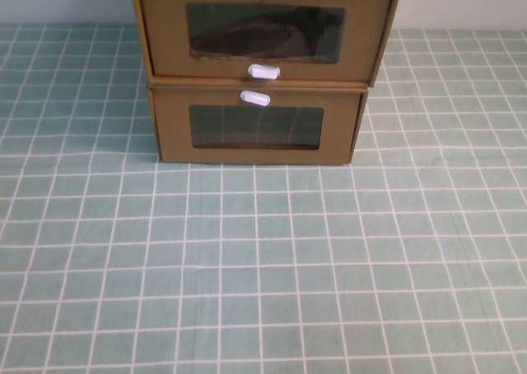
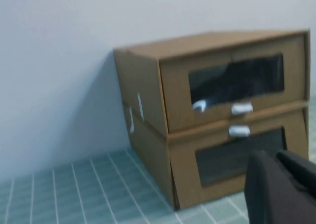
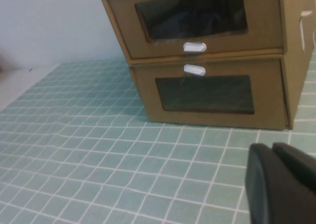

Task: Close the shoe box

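Shoe box (image 1: 263, 32) stands well beyond left claw (image 2: 277, 161) and right claw (image 3: 272, 154).

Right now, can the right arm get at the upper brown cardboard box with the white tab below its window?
Probably yes: the right gripper faces the upper brown cardboard box across bare tiled table; left gripper is aside.

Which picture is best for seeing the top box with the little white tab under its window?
The high view: the shoe box faces the camera squarely, window and white tab plain. The right wrist view crops its top; the left wrist view is angled and blurry. The left gripper and right gripper show only in their own wrist views.
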